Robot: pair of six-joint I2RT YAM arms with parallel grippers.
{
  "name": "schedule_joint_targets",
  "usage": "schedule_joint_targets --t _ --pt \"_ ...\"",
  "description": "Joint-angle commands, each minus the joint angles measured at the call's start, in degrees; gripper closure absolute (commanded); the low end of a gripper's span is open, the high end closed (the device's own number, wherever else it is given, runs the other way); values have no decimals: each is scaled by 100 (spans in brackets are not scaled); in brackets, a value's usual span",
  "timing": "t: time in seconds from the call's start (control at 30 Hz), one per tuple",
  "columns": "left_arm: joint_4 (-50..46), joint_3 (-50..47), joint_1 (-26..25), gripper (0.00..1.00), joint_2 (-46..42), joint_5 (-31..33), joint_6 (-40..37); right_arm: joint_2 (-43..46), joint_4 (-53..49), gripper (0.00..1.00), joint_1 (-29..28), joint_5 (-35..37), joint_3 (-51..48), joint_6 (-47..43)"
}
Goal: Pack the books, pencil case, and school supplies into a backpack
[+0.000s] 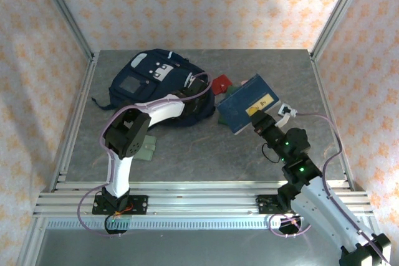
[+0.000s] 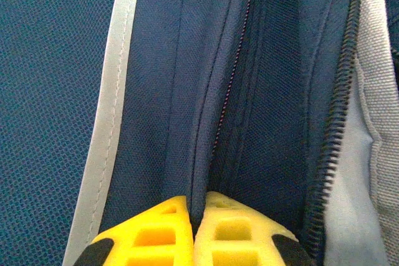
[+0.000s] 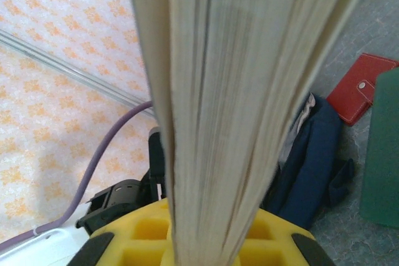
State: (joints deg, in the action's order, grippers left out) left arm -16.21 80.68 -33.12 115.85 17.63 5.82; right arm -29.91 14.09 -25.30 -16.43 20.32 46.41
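Note:
The navy backpack (image 1: 146,82) lies at the back left of the table. My left gripper (image 1: 197,93) is at its right side, and its yellow fingers (image 2: 165,222) are shut on a fold of the backpack's navy fabric (image 2: 199,123) beside a zipper. My right gripper (image 1: 257,121) is shut on a dark blue book (image 1: 244,105) with a yellow label, held tilted above the table just right of the backpack. The book's pale page edges (image 3: 237,110) stand between the yellow fingers (image 3: 143,235). A red square (image 1: 220,83) and a dark green rectangle (image 1: 233,90) lie behind the book. The pencil case is hidden.
A pale green wallet (image 1: 147,149) lies on the table by my left arm's elbow. The red square (image 3: 363,88), the green rectangle (image 3: 381,172) and a navy edge of the backpack (image 3: 312,160) lie past the held book. Aluminium posts and patterned walls close in the table.

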Motion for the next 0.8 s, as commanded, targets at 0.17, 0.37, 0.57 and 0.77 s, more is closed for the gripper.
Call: schedule_joint_targets --t 0.17,0.37,0.57,0.77 --pt "-488 537 109 100 -1325 410 -464 -448 380 100 25 -29 -54 130" --pt "-669 939 137 100 -1778 652 -619 -1959 1366 100 25 -1056 195 285" --pt "-512 1017 138 100 -2118 601 -576 -3728 2423 100 9 -1893 1018 590" --pt "-568 1202 140 100 -2178 545 -471 -5424 2895 100 -217 -2246 2042 897"
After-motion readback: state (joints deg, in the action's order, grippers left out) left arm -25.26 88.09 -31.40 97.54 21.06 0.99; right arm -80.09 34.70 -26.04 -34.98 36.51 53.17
